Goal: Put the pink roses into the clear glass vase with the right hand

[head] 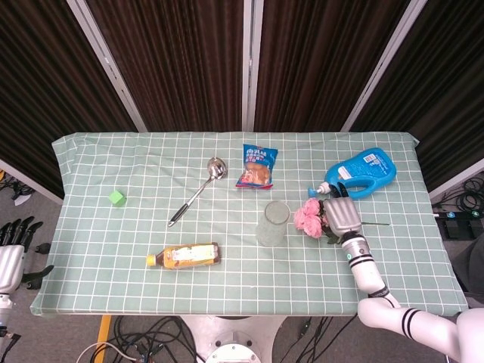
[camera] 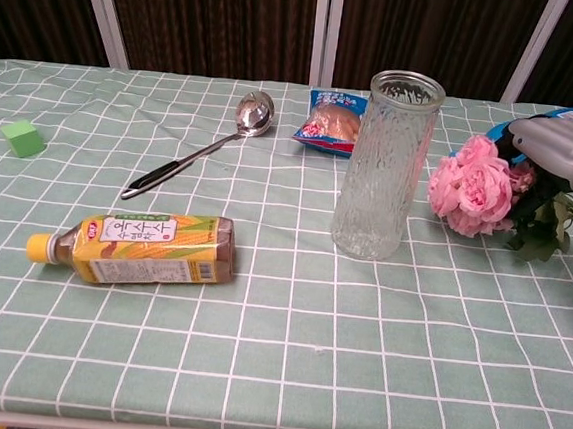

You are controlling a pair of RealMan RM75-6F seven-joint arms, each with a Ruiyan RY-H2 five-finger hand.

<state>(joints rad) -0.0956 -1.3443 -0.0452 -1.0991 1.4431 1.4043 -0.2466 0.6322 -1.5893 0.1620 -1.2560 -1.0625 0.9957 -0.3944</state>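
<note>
The pink roses (head: 308, 218) (camera: 475, 186) are a small bunch with dark green leaves, held just above the cloth to the right of the vase. My right hand (head: 340, 216) (camera: 563, 153) grips them at the leaves and stem, blooms pointing left toward the vase. The clear ribbed glass vase (head: 273, 224) (camera: 386, 163) stands upright and empty near the table's middle, a short gap from the blooms. My left hand (head: 11, 253) hangs off the table's left edge, fingers apart, holding nothing.
A blue detergent bottle (head: 363, 172) lies just behind the right hand. A snack bag (head: 257, 166) and a ladle (head: 198, 190) lie behind the vase. A yellow drink bottle (head: 185, 255) lies front left, and a green cube (head: 116, 198) sits far left.
</note>
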